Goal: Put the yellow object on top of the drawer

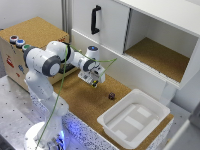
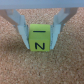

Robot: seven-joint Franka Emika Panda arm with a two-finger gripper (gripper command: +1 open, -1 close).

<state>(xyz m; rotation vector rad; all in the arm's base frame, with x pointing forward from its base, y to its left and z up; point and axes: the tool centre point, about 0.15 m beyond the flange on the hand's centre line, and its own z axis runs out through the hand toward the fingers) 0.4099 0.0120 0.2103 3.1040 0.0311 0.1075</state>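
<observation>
In the wrist view the yellow object (image 2: 39, 39) is a small yellow cube with black marks. It sits between my gripper's (image 2: 41, 44) two fingers (image 2: 22, 31), which press on both of its sides above the cork surface. In the exterior view my gripper (image 1: 93, 83) hangs a little above the cork table, near the middle. The object is too small to make out there. The drawer (image 1: 35, 31), a cream box with a cork top and coloured round buttons (image 1: 16, 40), stands at the exterior view's left, partly behind my arm.
A small dark ball (image 1: 111, 95) lies on the cork to the exterior view's right of the gripper. A white plastic tray (image 1: 132, 119) sits at the lower right. A tall white cabinet with a black handle (image 1: 95, 20) and an open compartment (image 1: 160, 56) stands behind.
</observation>
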